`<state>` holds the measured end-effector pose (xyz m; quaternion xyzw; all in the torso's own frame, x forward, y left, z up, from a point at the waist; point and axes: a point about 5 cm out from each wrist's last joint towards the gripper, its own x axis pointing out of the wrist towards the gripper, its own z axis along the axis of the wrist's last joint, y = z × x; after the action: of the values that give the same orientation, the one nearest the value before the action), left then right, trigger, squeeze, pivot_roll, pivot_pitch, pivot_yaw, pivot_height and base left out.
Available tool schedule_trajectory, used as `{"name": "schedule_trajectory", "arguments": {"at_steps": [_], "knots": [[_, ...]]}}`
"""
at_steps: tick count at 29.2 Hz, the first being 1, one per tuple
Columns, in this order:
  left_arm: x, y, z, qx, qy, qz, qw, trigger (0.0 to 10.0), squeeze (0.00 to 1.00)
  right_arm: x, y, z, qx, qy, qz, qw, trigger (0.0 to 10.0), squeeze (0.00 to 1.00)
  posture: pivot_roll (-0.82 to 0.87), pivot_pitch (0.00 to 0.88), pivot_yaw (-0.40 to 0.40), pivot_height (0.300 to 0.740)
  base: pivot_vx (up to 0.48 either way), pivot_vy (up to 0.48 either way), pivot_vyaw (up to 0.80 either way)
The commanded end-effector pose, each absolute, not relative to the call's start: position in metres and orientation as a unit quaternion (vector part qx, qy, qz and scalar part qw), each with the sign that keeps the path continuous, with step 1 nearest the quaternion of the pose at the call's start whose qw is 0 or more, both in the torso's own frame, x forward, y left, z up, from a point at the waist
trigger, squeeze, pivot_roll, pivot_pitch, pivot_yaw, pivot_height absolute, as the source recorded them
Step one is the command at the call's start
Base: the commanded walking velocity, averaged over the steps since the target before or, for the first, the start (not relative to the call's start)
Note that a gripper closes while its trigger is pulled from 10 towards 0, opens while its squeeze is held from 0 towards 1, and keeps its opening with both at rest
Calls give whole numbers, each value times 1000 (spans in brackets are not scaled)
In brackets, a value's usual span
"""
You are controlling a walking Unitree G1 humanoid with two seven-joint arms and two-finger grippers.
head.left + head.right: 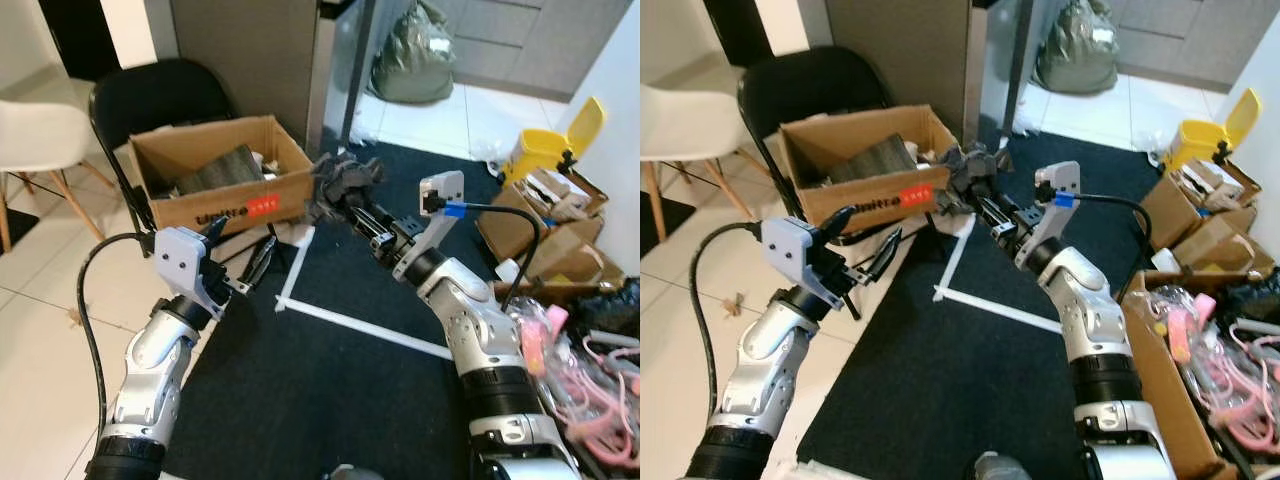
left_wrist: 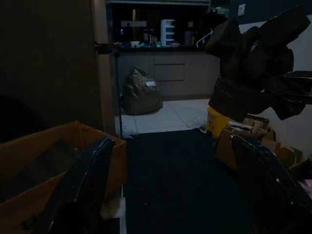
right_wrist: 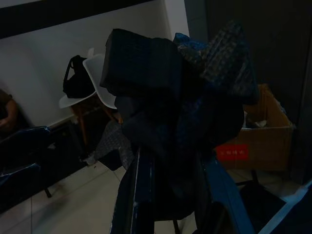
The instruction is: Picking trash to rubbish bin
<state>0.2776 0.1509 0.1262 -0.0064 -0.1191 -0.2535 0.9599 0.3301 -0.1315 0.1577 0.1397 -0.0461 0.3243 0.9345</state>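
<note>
Left eye view shows the right gripper (image 1: 335,195) stretched forward with a dark wad (image 1: 343,180) of crumpled trash pinched between its fingers, held in the air just off the near corner of the cardboard box (image 1: 222,180), which stands on a black chair (image 1: 150,100) and seems to serve as the bin.

The main risk, judged from this, is a miss. The wad hangs beside the box's front wall, not over its opening, so letting go here would likely drop it onto the dark mat (image 1: 330,370) below the gripper. The box is already well filled with flat grey scraps, so a bulky piece could also perch on the pile and roll out. A push against the wall might shift the light box on its seat.

The left gripper (image 1: 243,270) hovers lower, beside the chair, with its fingers spread and nothing between them.

The wad is dark grey to black, soft and folded in lumps. It bulges past the fingertips on every side, so only part of it is clamped and a loose fold could slip.
</note>
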Motion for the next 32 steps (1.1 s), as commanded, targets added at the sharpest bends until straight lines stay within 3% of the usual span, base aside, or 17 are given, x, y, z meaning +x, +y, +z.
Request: {"name": "schedule_trajectory", "arguments": {"at_steps": [1,32], "knots": [[277,152,126,-5,-117,-258,959,10000,0,330,-132,159,142,-53,325,934,10000,0,30,0,-36,740,296,0,0],[277,152,126,0,-118,-264,957,10000,0,330,-132,159,142,-54,325,933,10000,0,30,0,-36,740,322,0,0]]}}
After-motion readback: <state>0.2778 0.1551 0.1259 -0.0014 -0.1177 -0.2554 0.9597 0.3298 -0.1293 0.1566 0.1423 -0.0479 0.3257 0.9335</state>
